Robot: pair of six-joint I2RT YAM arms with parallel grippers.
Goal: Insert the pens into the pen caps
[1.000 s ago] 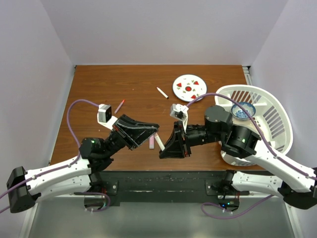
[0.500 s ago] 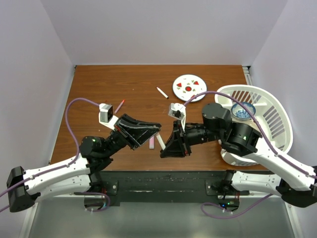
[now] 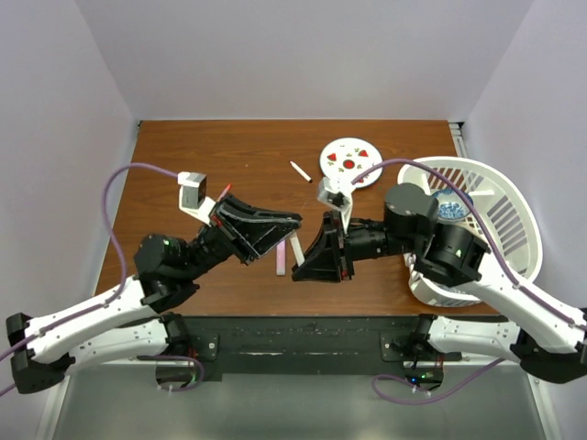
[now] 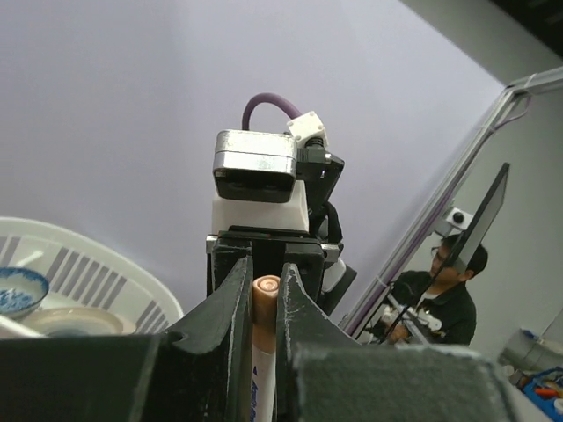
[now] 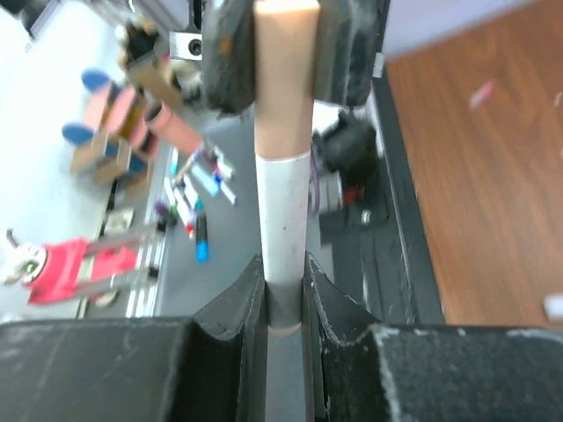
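A white pen (image 3: 296, 247) with a pale pink cap (image 5: 286, 83) on its end hangs above the table between both grippers. My left gripper (image 4: 264, 268) (image 3: 292, 229) is shut on the capped end (image 4: 265, 294). My right gripper (image 5: 284, 268) (image 3: 300, 264) is shut on the grey tail of the white barrel (image 5: 283, 220). A thick pale pink pen (image 3: 279, 261) lies on the wood just below them. One thin white pen (image 3: 300, 171) lies near the plate. A thin pen with a red end (image 3: 222, 193) lies by the left wrist camera.
A round white plate with red marks (image 3: 349, 162) lies at the back centre. A white slatted basket (image 3: 500, 215) holding a small blue bowl (image 3: 449, 207) stands at the right edge. Purple cables arc over both arms.
The left arm has swung away from its base, carrying its gripper slightly farther back. Both grippers stay shut on the pen, which has lifted a little with them.
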